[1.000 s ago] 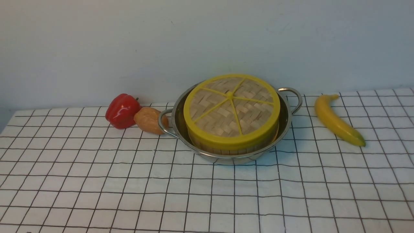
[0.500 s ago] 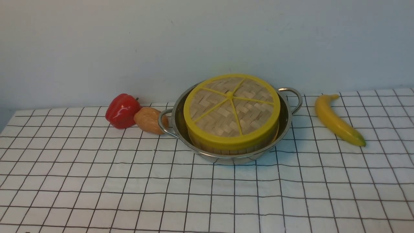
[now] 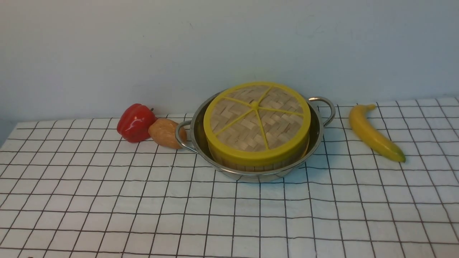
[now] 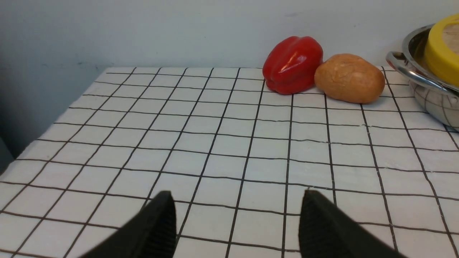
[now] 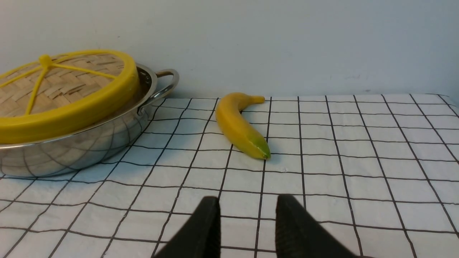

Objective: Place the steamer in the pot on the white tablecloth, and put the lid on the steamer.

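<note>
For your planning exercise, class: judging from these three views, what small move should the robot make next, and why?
Probably none beyond keeping both arms back. The woven bamboo lid with yellow rim already sits on the slatted bamboo steamer inside the shiny steel pot on the white gridded tablecloth. The left gripper and right gripper are open, empty and clear of the pot.

The lid (image 3: 256,122) hides most of the steamer (image 3: 251,165), perhaps resting slightly tilted.
</note>
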Motion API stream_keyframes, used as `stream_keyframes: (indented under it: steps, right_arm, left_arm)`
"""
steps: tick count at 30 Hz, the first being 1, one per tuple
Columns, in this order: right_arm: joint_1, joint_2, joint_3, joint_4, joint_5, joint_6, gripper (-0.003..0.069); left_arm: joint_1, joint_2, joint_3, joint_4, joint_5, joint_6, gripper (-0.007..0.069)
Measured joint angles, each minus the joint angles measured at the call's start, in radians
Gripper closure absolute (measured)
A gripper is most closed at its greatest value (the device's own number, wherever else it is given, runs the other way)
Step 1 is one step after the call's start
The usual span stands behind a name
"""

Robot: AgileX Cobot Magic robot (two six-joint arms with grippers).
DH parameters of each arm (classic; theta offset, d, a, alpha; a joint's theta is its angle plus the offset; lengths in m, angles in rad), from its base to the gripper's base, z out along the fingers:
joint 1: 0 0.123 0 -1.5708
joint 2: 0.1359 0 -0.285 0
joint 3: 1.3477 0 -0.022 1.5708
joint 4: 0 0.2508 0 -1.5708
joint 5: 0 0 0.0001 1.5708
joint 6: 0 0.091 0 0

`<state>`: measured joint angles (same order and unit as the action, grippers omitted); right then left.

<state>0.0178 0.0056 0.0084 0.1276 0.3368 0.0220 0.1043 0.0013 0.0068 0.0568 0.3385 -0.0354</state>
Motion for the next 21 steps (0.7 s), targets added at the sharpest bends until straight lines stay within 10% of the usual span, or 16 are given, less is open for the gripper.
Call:
stream_keyframes:
  steps: [21]
  right_arm:
    - [0.060, 0.000, 0.000, 0.000, 0.000, 0.000, 0.0419]
  left_arm:
    - [0.000, -0.001, 0.000, 0.000, 0.000, 0.000, 0.0193]
